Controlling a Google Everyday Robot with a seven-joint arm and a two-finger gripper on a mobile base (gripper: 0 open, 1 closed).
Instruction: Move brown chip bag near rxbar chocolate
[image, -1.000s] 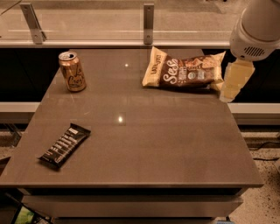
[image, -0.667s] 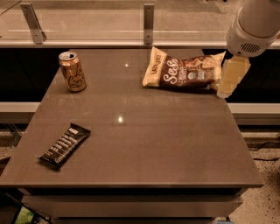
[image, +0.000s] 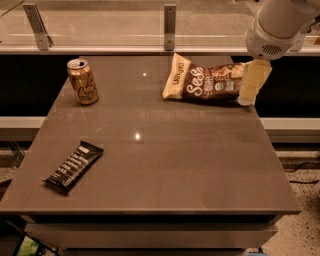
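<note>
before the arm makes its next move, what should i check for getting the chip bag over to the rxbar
1. Brown chip bag found: lying flat at the table's far right. ok
2. Gripper at the bag: it is still in the air above the bag's right end. not ok
3. Bag firmly grasped: cannot tell
4. Rxbar chocolate found: lying flat at the near left, apart from everything else. ok
5. Route from bag to bar: the gold soda can stands upright at the far left, off the diagonal across the table. ok
6. Bag near the bar: they lie at opposite corners. not ok
</note>
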